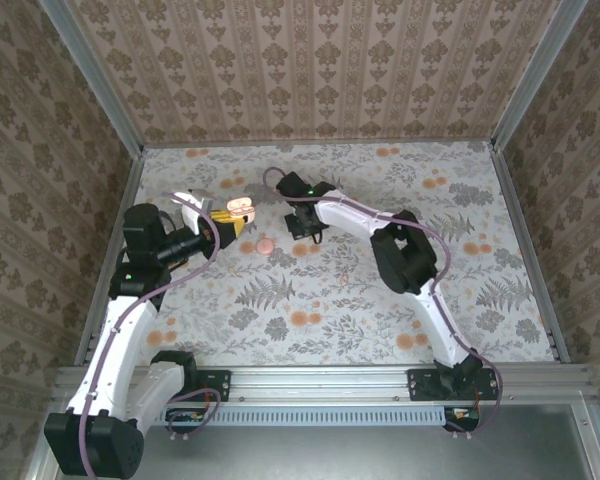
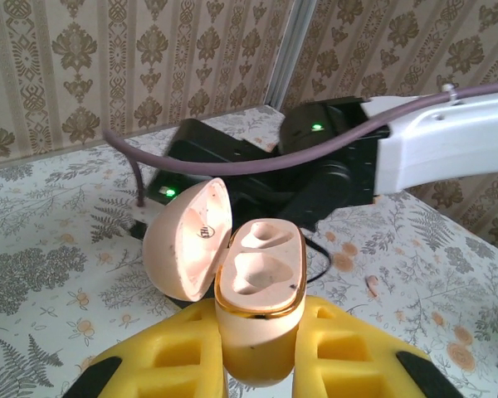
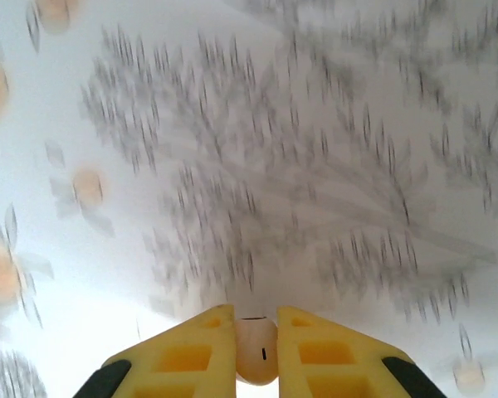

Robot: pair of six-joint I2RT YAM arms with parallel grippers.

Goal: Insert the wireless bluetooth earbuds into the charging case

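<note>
From above, you have the left end effector [image 1: 225, 225] closed around the charging case [image 1: 240, 208], holding it up off the floral desk [image 1: 380, 300] with the lid swung open. The right end effector [image 1: 305, 228] hangs just beside it, to the right, fingers pointing down at the desk. A round pinkish spot [image 1: 264, 243] lies between the two. It is too small to tell a printed flower from an earbud.

On the left wrist camera, the case stands upright between the yellow foam-like fingers [image 2: 174, 356], pinched at its lower body. It is a smooth, glossy peach shell, rounded like a pebble. Its lid [image 2: 187, 240] is hinged over to the left with a small dark mark inside. A thin gold rim runs round the opening. Both moulded wells [image 2: 253, 265] are bare, so nothing is seated yet. The right arm's black wrist and white link cross close behind.

On the right wrist camera, the yellow fingers are drawn in tight on one earbud [image 3: 256, 352], a small peach, rounded piece with a short dark line on its face. The desk print beyond it is blurred.

Judging by this, you are at the carry stage: case opened and presented, first earbud picked. Both insertions are left, and you cannot tell where the second earbud lies.
</note>
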